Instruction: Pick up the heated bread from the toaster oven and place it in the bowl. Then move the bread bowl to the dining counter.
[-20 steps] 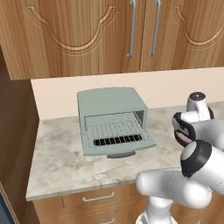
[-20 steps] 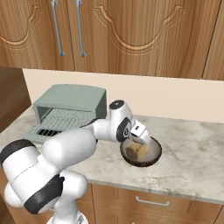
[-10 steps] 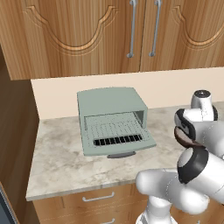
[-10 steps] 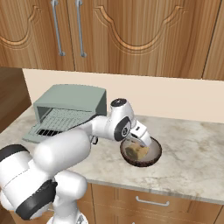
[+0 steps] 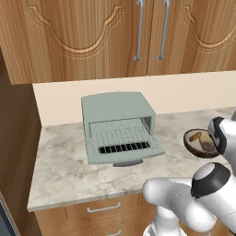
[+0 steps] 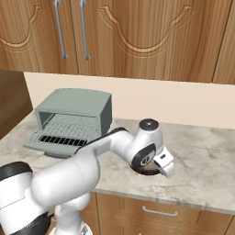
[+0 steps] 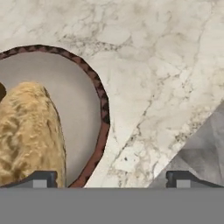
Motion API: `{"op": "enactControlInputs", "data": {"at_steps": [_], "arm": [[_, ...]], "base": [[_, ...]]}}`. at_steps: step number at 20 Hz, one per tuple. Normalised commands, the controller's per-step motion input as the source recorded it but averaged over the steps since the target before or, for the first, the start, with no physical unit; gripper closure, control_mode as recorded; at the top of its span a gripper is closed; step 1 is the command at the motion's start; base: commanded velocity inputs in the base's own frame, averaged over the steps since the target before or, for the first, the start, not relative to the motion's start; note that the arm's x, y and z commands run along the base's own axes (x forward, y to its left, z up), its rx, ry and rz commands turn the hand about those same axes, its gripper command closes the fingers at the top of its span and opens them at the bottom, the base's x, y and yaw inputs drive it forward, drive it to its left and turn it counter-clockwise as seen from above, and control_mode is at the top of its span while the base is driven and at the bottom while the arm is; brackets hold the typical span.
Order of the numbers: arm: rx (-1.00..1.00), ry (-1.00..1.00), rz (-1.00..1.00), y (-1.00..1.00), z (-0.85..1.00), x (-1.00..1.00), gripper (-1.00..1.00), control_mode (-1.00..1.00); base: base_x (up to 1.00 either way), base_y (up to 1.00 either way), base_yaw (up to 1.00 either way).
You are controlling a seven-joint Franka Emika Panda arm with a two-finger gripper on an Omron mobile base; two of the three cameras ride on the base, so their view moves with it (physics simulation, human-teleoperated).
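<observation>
The toaster oven (image 5: pixel 120 126) sits toward the left end of the marbled counter (image 5: pixel 62 168), against the back wall, its door dropped open. Right of it, near the front edge, the bowl (image 7: pixel 94 100) holds the heated bread (image 7: pixel 28 135). The gripper (image 7: pixel 109 179) straddles the bowl's rim, jaws spread, holding nothing.

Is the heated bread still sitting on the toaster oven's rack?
No, the toaster oven rack is bare; the heated bread lies in the bowl.
</observation>
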Motion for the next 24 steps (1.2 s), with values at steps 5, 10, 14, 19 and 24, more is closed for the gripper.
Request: {"op": "enactControlInputs", "data": {"at_steps": [5, 10, 14, 19, 24], "arm": [[0.24, 0.0, -0.01, -0.38, -0.18, 0.23, -1.0, -1.0], [0.17, -0.01, -0.01, 0.0, -0.17, 0.43, -1.0, -1.0], [0.14, -0.07, -0.01, -0.09, -0.64, 0.3, -1.0, -1.0], [0.09, -0.05, -0.02, 0.0, -0.39, 0.33, -1.0, -1.0], [0.01, -0.04, -0.01, 0.01, -0.17, 0.23, 1.0, -1.0]], "base": [[0.0, 0.0, 0.0], [0.0, 0.0, 0.0], [0.0, 0.0, 0.0], [0.0, 0.0, 0.0], [0.0, 0.0, 0.0]]}}
